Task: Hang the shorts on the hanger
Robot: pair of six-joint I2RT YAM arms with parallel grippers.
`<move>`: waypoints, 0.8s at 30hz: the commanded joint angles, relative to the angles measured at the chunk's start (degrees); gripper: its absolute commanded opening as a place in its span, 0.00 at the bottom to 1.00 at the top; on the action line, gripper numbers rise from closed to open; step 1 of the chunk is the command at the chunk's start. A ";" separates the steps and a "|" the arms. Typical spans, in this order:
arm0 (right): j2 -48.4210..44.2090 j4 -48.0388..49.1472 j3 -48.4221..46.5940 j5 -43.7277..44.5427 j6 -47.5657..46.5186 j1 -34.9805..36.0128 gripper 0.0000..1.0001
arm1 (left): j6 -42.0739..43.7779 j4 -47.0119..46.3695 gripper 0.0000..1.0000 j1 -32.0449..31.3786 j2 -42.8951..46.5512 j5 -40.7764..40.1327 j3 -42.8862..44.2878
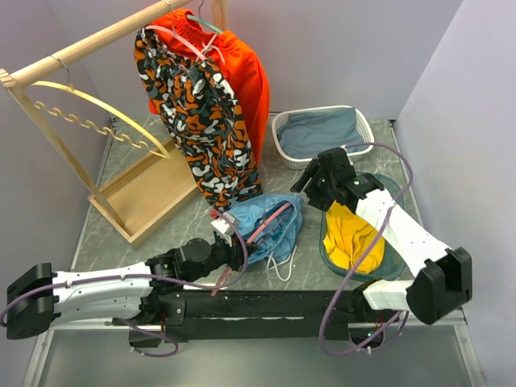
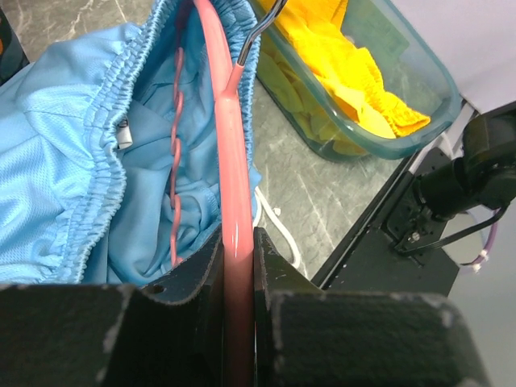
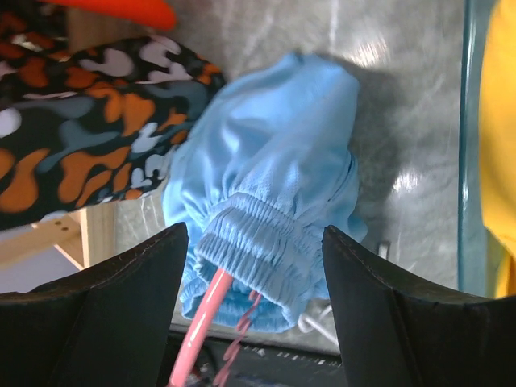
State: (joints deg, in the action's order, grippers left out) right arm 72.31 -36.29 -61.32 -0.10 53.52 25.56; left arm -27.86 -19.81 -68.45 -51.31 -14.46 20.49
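Note:
The sky-blue shorts [image 1: 270,219] lie bunched on the table in front of the arms. The pink hanger [image 1: 271,222] is pushed into their waistband. In the left wrist view the hanger's upper bar [image 2: 232,161] runs along the gathered waistband of the shorts [image 2: 64,161], its notched bar lies inside the shorts, and its metal hook [image 2: 260,31] sticks out at the far end. My left gripper [image 2: 238,250] is shut on the hanger's bar. My right gripper [image 3: 251,235] is open above the shorts [image 3: 266,153], its fingers on either side of the waistband, where the hanger [image 3: 205,302] goes in.
A wooden rack [image 1: 89,44] at the back left carries a yellow hanger [image 1: 97,105], camouflage shorts [image 1: 205,121] on another pink hanger, and an orange garment [image 1: 246,72]. A white basket [image 1: 284,149] holds grey-blue cloth. A teal bin [image 1: 329,254] with yellow cloth sits right of the shorts.

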 commanded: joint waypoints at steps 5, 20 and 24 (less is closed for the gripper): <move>6.25 -3.00 -2.31 -4.99 7.47 -0.86 0.73 | 5.09 -6.82 0.01 -2.74 -2.56 -2.85 4.29; 9.51 2.19 3.31 -9.83 5.99 -0.78 0.06 | 4.75 -8.23 0.08 -4.24 -8.28 -5.66 8.95; 9.16 2.19 3.92 -8.87 4.67 -0.86 0.00 | 1.23 -1.05 0.40 -4.24 -6.53 -7.07 11.67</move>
State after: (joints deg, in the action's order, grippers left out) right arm 81.06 -34.87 -58.52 -9.17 62.74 24.58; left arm -23.51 -19.86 -72.86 -60.69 -18.39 25.87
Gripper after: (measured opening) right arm 0.180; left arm 0.319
